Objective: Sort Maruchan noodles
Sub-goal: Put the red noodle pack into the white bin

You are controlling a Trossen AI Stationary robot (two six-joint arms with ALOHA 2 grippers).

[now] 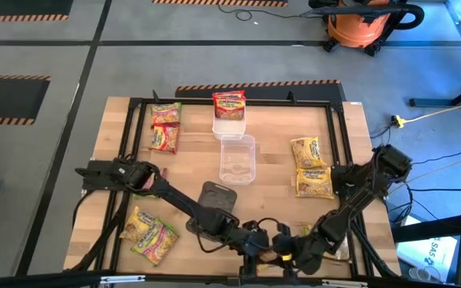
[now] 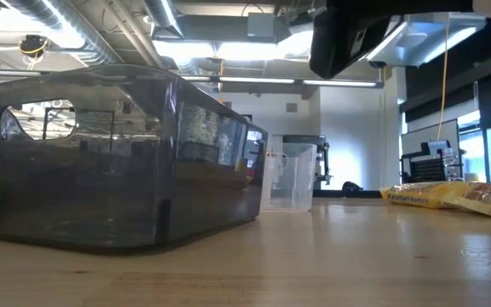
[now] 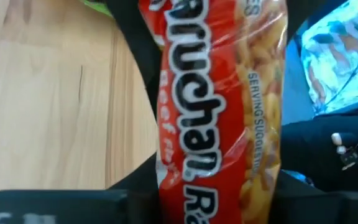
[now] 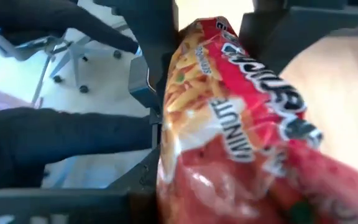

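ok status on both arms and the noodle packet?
Both grippers at the near table edge, left gripper and right gripper each with fingers on the red packet, mid-handover. Smoked bin close by; nothing blocking.

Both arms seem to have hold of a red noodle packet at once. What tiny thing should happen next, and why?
Probably the right gripper should let go: both wrist views show the red packet between jaws, and the left gripper meets it at the table's near edge, like a handover.
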